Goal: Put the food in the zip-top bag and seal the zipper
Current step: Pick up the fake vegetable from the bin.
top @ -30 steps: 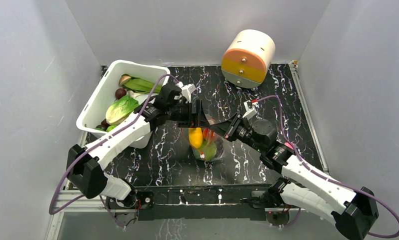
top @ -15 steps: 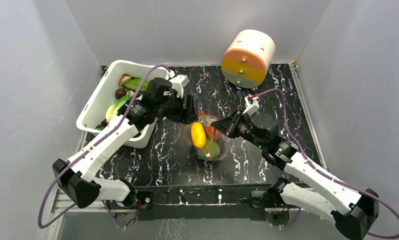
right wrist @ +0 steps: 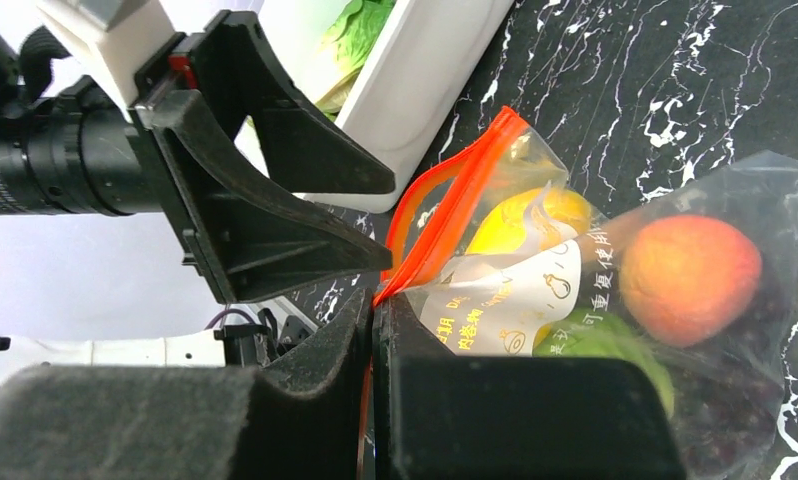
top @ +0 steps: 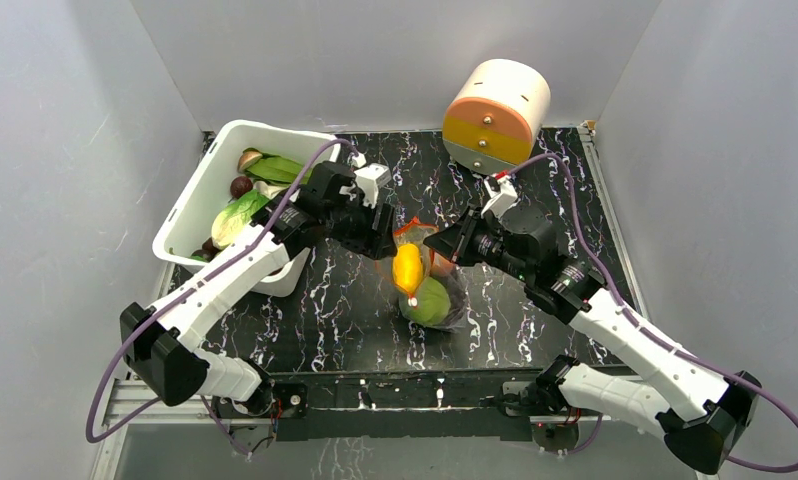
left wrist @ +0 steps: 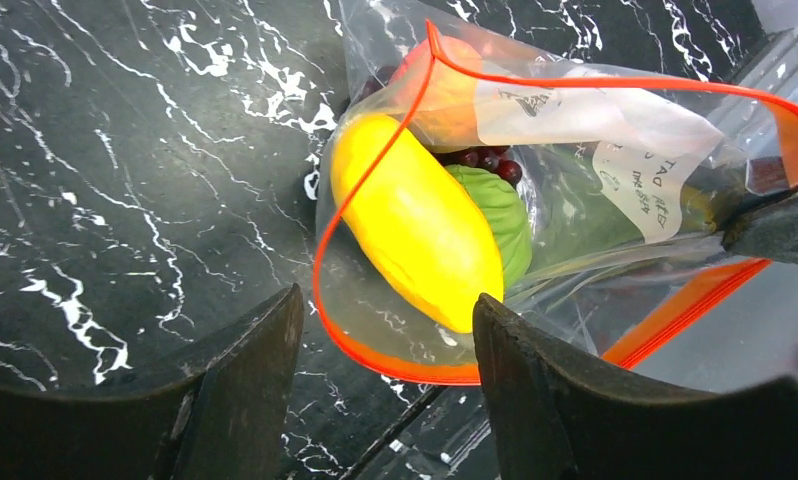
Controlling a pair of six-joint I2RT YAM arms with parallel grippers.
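The clear zip-top bag (top: 430,285) hangs over the middle of the table. It holds the yellow oval fruit (left wrist: 415,225), green cabbage (left wrist: 497,212), dark grapes (left wrist: 483,160) and orange-peach piece (right wrist: 687,278). Its orange-red zipper strip (left wrist: 375,355) gapes in a loop, so the mouth is open. My right gripper (right wrist: 375,305) is shut on one end of the strip and holds the bag up; it also shows in the top view (top: 439,243). My left gripper (left wrist: 385,300) is open and empty just left of the mouth (top: 383,232), with the strip's loop between its fingertips.
A white bin (top: 197,205) with more toy food stands at the back left, right behind my left arm. A round orange and yellow drawer unit (top: 497,115) stands at the back right. The table (top: 325,300) is black marble-patterned.
My left gripper has drawn back to the left from the bag's mouth, then come a little closer again. My right gripper has risen a little with the strip, and the bag swung.
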